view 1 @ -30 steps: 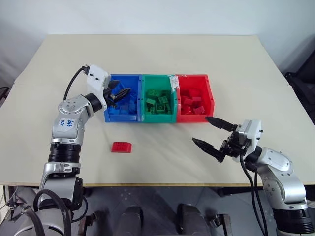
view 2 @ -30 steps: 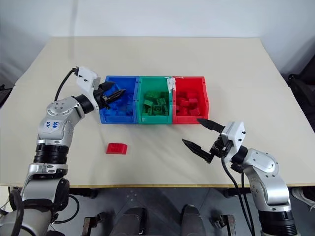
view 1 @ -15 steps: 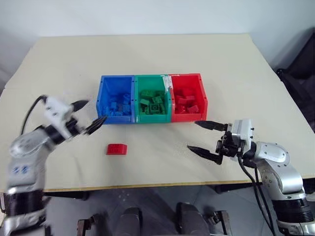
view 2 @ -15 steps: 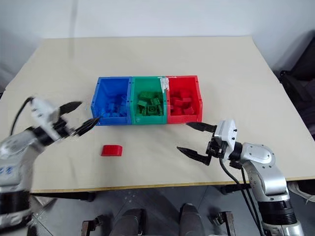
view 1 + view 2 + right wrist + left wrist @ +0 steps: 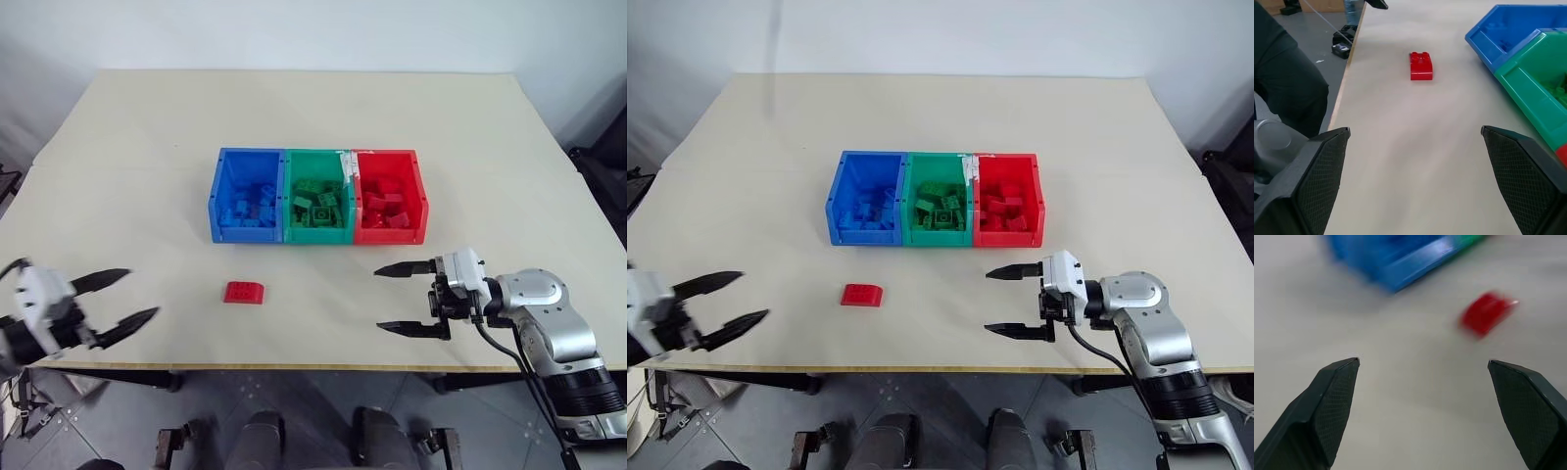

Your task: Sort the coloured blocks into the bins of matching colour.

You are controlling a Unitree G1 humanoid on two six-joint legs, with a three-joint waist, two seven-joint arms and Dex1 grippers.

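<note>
1 red block lies loose on table, in front of blue bin, apart from it. L gripper and R gripper both wide open, empty. Block looks light, rigid, slick plastic; prob best pinched across its flat sides, below curved top.

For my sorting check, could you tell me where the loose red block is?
The red block lies alone on the table, just in front of the blue bin, on the robot's left.
</note>
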